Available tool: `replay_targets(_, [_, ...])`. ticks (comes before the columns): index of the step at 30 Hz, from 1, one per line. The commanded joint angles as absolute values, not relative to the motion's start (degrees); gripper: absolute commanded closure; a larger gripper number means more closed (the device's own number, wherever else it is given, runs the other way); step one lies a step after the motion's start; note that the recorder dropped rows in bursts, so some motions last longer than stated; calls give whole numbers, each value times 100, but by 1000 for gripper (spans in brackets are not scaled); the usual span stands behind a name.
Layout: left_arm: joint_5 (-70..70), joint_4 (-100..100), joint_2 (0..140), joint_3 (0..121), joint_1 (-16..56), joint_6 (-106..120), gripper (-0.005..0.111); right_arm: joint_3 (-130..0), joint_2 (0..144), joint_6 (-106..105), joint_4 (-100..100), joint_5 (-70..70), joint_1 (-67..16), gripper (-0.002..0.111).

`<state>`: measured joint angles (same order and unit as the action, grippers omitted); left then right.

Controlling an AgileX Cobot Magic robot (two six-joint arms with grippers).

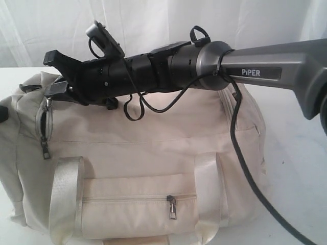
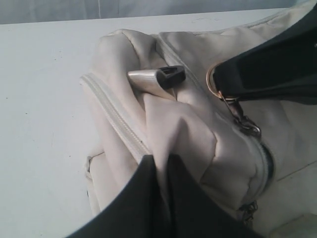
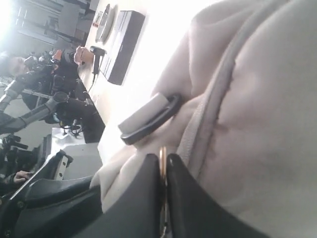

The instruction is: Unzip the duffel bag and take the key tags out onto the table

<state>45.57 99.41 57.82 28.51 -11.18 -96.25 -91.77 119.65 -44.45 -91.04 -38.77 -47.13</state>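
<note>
- Exterior view: table [image 1: 296, 153] bearing duffel bag [image 1: 153, 138] lengthwise; nothing laid out on the surface in sight.
- Main zip partly open; front pocket [image 1: 133, 204] zipped shut; contents hidden. Judged: unzipping only starting, removal wholly outstanding.
- Reaching across to bag's left end, right gripper [image 3: 163, 168], jaws pinched on gold zip-pull ring [image 2: 214, 82].
- At same end, left gripper [image 2: 161, 171], jaws narrow, nipping a fold of fabric.
- No key tags in view; presumed inside.

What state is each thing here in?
Large cream fabric duffel bag: upright, opened a little.
Grey main zip: partly open.
Front pocket zip: closed.
Right black gripper: shut on the zip pull's gold metal ring.
Left black gripper: shut, pinching the bag's end fabric.
</note>
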Motion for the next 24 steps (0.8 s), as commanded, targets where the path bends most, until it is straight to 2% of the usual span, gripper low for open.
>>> replay_targets(1, [4562,9995,5731,2866,-1132,-9612,107,-9273,11768,-5440,-9118,-3528,-4682,108])
replay_targets(10, [4741,9995,5731,2866,-1132,-9569,107,-9552,11813,-6465,-9118,-2156,-4682,108])
replay_targets(24, [4847,9995,5731,2866,-1132,-9548,107,-10863,12982,-6931,-9118,-1554,-4682,108])
